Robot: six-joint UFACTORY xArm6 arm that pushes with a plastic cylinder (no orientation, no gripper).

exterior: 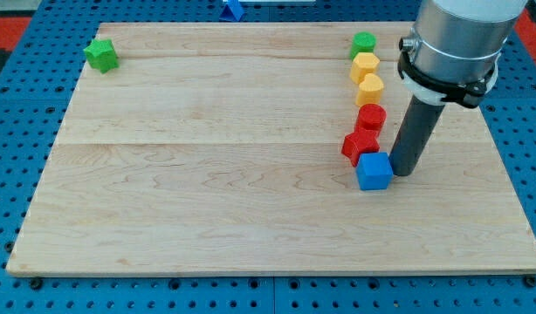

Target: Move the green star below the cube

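Green star [100, 54] sits way up in the corner at the view's top left, close to the edge of the wooden board [207, 192], and it's well apart from everything else. Blue cube [374, 171] is over on the view's right, at the foot of a column of blocks: green cylinder [363, 42] at the top, then two yellow blocks [365, 64] [370, 88], a red cylinder [372, 117], and a red star [359, 144] touching the cube's upper left corner. Another blue block [234, 10] lies off the board at the view's top.

My tip [402, 172] is down at the board, just beside the cube's right face, looking as if it touches it. There's no hand to open or close here, only a bare rod, so nothing is gripped or carried.

Now, the plan as I read it: the star hasn't been reached yet, so the whole job lies ahead. Best to travel across to the far corner without nudging the cube, because it's the reference. Get the tip behind the star, on its upper-left side, and push diagonally toward the open wood beneath the cube. Keep the push line through the star's middle; those points could let it spin off sideways. Steer wide of the red star on the way in, and stop short of the cube.
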